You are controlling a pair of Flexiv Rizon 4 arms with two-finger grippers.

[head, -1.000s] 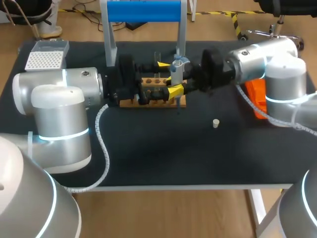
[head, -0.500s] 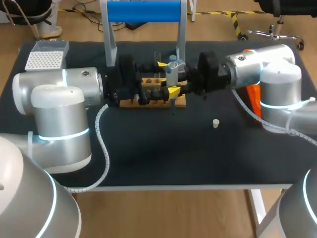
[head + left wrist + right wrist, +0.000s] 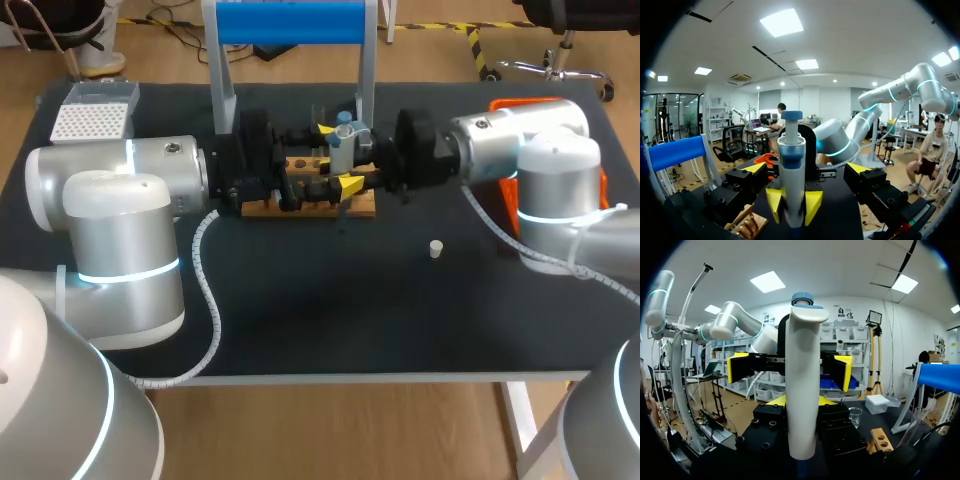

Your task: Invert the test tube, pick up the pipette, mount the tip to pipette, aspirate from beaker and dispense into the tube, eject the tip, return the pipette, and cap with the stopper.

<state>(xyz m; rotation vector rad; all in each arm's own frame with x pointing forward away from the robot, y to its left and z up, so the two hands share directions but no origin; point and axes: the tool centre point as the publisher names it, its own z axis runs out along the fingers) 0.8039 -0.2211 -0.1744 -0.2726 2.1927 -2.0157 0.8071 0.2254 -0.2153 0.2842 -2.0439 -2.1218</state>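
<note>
I'm watching the right end effector (image 3: 802,401) gripping the pipette (image 3: 345,140) upright. Its two yellow tips are pressing the white body from either side, over the right part of the wooden rack (image 3: 355,206). The left end effector (image 3: 337,157) is facing it from the left and standing wide. One of its fingers is flanking the pipette on the far side and one on the near side, and as far as I can tell neither is touching it. So the pipette is sitting between both sets of fingers, with only the right holding it. The stopper (image 3: 435,248) is lying on the table (image 3: 330,310) to the near right of the rack, well apart from both end effectors. The tip box (image 3: 90,120) is sitting at the far left corner. A small beaker (image 3: 855,416) is showing near the rack in the right wrist view.
</note>
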